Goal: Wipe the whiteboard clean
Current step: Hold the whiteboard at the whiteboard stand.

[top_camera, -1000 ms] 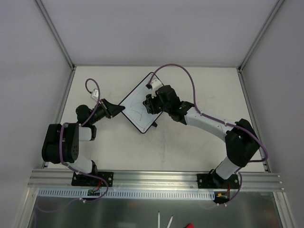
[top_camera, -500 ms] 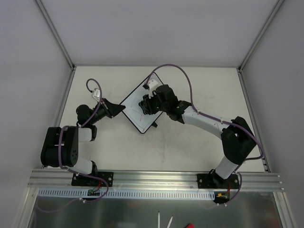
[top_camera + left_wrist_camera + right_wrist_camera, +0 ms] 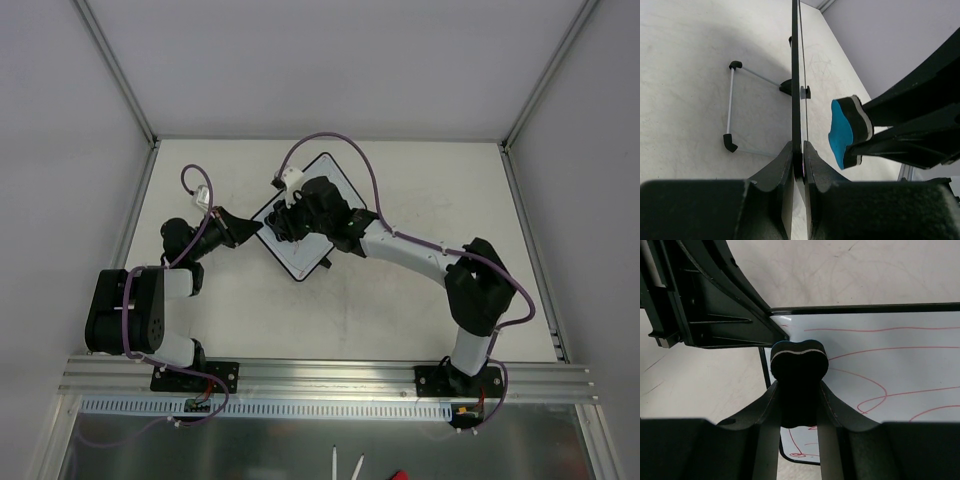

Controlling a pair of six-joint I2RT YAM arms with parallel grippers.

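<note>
1. Table (image 3: 400, 300): pale surface, fills mid frame of the top view.
2. Right arm (image 3: 420, 255): reaches from lower right base diag. up-left to frame ctr. Left arm (image 3: 140, 305): folded at left, forearm pointing right.
3. Whiteboard (image 3: 298, 258): sits at ctr of top view, slightly left, turned diamond-wise, upper part partly covered by the right arm. In left wrist view it is seen edge-on (image 3: 796, 75), a thin black vertical line at frame ctr. In right wrist view its white face (image 3: 900, 365) fills the right half.
4. Left gripper (image 3: 252, 228): fingers closed together on the board's left corner edge, rim pinched between both tips (image 3: 798, 150).
5. Right gripper (image 3: 290, 222): over the board's left portion, fingers clamped on the eraser (image 3: 799, 357), one each side (image 3: 799, 385).
6. Eraser, left wrist view (image 3: 847, 130): black body, blue pad facing the board, narrow gap showing between pad and face.
7. Red scribbles (image 3: 875, 390): loops and long strokes across the board face, right of the eraser.
8. Wire stand (image 3: 731, 105): behind the board, black end caps, resting on table.
</note>
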